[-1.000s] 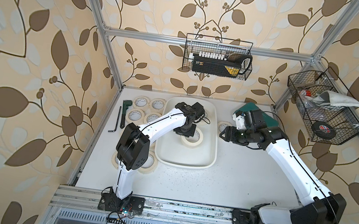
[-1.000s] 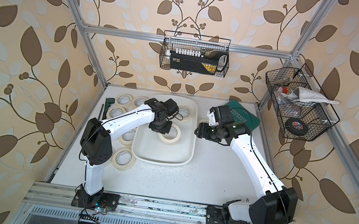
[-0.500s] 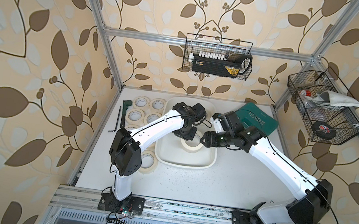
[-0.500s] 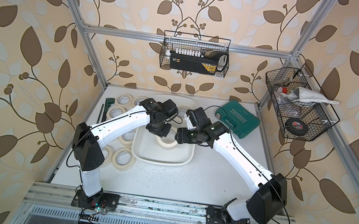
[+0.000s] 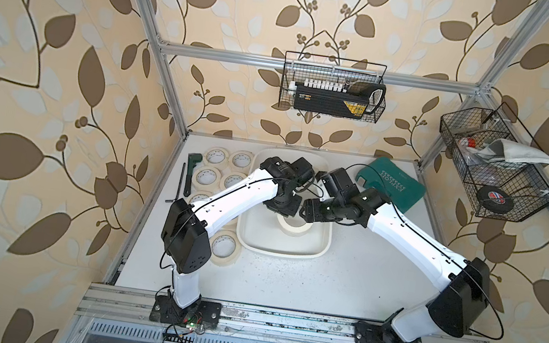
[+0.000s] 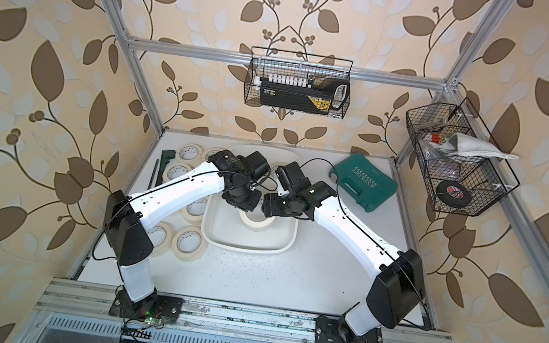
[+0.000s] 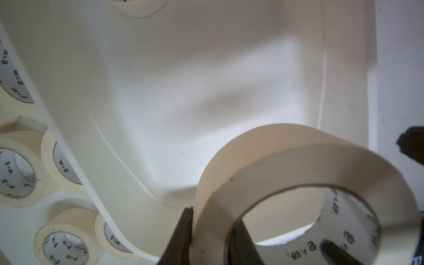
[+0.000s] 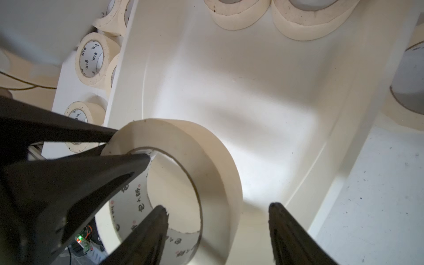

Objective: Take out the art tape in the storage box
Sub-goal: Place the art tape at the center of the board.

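The left end effector (image 7: 212,223) is clenching one art tape roll (image 5: 294,231) by its wall, with one finger down the printed core and the other against the cream outside. The roll is hanging tilted over the storage box (image 5: 282,251), a little toward 6 o'clock of the box's middle, and it is looking clear of the floor. The right end effector (image 8: 218,206) is standing released, straddling the opposite wall of the same roll. One finger is sitting inside the core and the other outside, neither pressing as far as I can see.

The step in hand is reading as a pass between arms, with this roll partway out. The next move is calling for the right fingers to close on the wall before the left ones let go. After that the roll needs carrying over the rim to the counter (image 5: 340,289). Letting go too soon would be dropping it back in.

Both top views are giving the layout: loose rolls (image 6: 187,255) lying on the counter at 9 o'clock of the box, and a teal tool case (image 6: 361,182) at 2 o'clock. The arms are hiding the grip there, and the wrist views are supplying it. The right wrist view is also showing two more rolls (image 8: 236,20) at the box's far end, though I cannot tell whether they are inside or beyond the rim.
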`<state>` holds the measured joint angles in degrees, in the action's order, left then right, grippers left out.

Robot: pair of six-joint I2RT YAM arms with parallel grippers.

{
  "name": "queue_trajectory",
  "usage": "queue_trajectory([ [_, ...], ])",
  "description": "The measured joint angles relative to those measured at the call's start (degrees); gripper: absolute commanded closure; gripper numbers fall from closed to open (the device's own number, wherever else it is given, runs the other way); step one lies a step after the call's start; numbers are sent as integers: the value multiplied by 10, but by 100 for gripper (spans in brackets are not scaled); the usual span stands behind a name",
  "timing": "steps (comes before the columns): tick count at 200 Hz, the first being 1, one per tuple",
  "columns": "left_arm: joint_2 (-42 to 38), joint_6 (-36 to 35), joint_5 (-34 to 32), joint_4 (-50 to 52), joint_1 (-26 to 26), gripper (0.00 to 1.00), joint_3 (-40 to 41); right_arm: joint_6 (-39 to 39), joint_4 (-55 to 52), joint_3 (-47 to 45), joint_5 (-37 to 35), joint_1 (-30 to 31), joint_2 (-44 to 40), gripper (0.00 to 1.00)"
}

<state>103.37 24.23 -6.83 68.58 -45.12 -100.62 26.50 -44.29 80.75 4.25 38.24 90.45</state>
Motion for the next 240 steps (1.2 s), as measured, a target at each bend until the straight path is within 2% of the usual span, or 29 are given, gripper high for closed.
queue_trajectory([
  [43,0,0,2,2,0,100,0,-2,-1,11,-7,0,26,51],
  [80,0,0,10,0,0,100,1,-7,-1,14,-5,2,35,78],
  [90,-1,0,10,0,-1,92,1,-7,-2,14,-7,3,35,84],
  [109,-5,1,10,-5,-3,59,4,-10,-6,15,-7,3,36,100],
  [117,-8,2,12,-10,-3,50,7,-10,-10,15,-10,3,36,100],
  [135,-23,5,14,-24,-3,39,20,-10,-14,16,-10,3,37,100],
  [172,-50,18,16,-45,-3,24,31,-10,-18,20,-11,3,37,100],
  [212,-91,29,14,-86,-3,2,62,-14,-31,25,-21,3,37,100],
  [240,-135,32,10,-115,-2,1,92,-23,-42,33,-37,0,36,100],
])
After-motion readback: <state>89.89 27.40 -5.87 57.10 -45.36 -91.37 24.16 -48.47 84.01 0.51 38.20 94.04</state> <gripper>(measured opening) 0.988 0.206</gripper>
